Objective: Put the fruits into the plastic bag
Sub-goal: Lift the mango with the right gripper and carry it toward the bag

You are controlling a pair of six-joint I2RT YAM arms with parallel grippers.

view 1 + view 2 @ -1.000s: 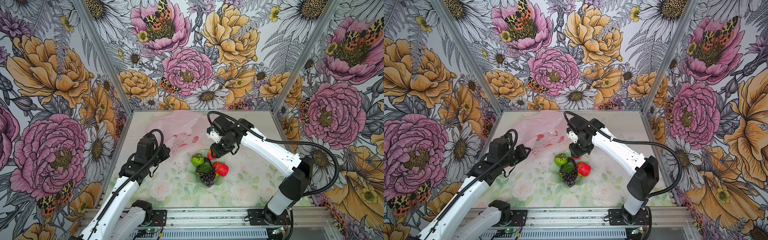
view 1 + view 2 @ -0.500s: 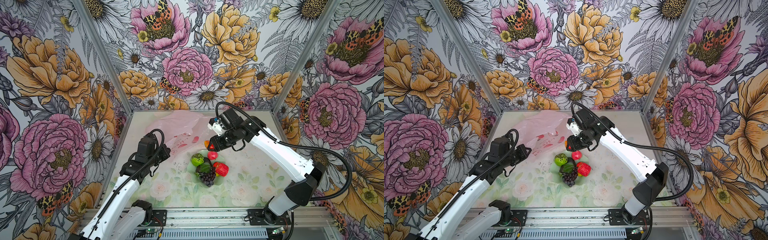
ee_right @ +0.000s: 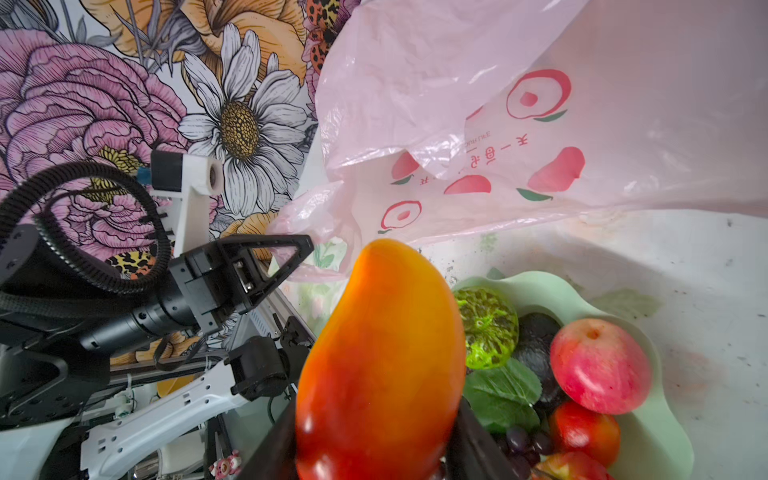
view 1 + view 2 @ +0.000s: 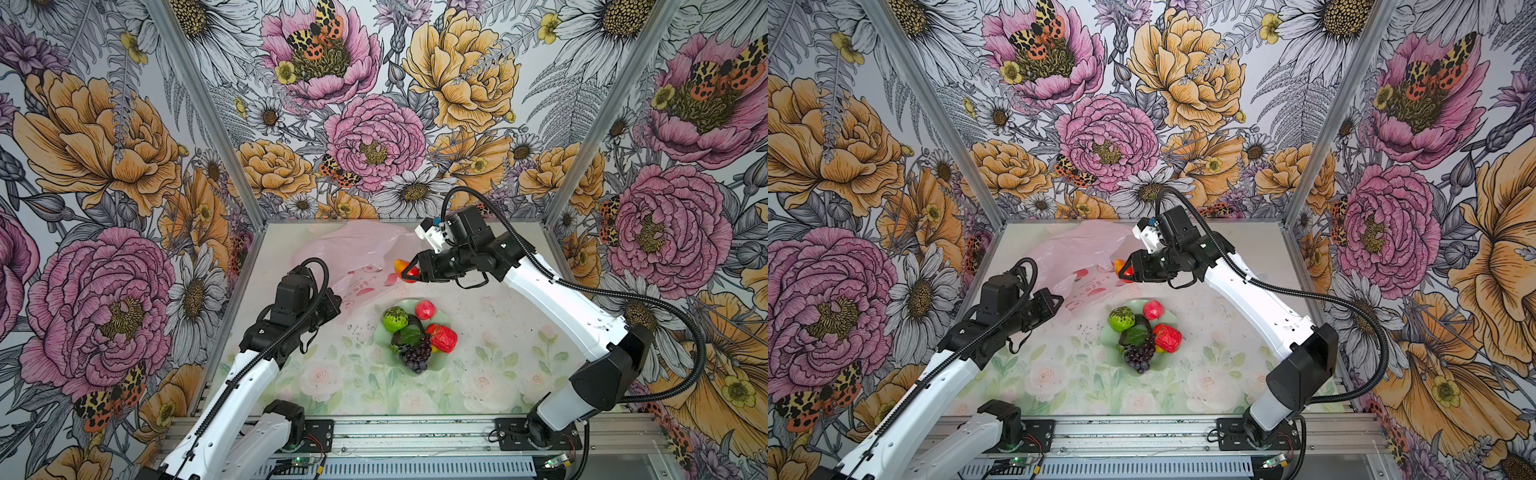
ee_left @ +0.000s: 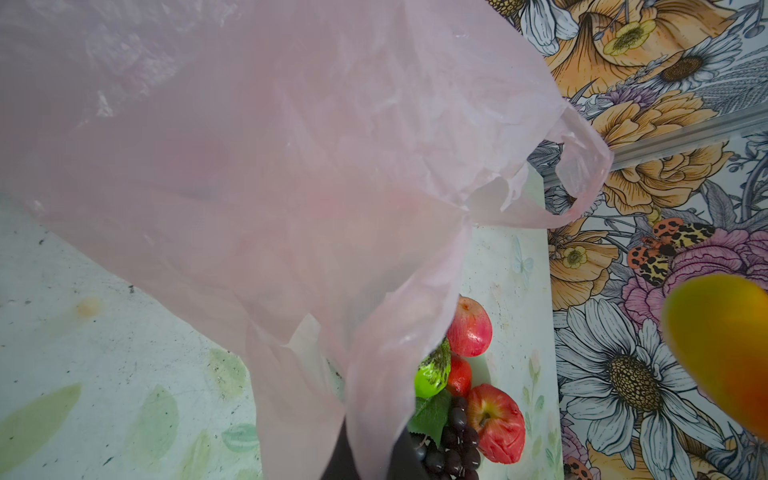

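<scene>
The pale pink plastic bag (image 4: pixel 353 253) (image 4: pixel 1075 249) lies at the back left of the table, its mouth lifted toward the middle. My left gripper (image 4: pixel 334 301) (image 5: pixel 365 457) is shut on the bag's near edge, and the film drapes over its fingers. My right gripper (image 4: pixel 411 271) (image 3: pixel 374 449) is shut on an orange-red fruit (image 4: pixel 402 268) (image 3: pixel 382 353), held in the air just right of the bag's mouth. The bumpy green fruit (image 4: pixel 395 319), pink-red ball (image 4: pixel 424 309), glossy red fruit (image 4: pixel 444 338), grape bunch (image 4: pixel 415 356) and blackish lump (image 3: pixel 534 345) sit together in front.
These fruits rest in a pale green scalloped dish (image 4: pixel 438 365) at the table's middle, just in front of the right gripper. Flowered walls close the back and both sides. Metal rails and both arm bases run along the front edge.
My right gripper has lifted the orange-red fruit off the dish and carried it up and back toward the bag's mouth. The left arm and the bag have stayed put.
</scene>
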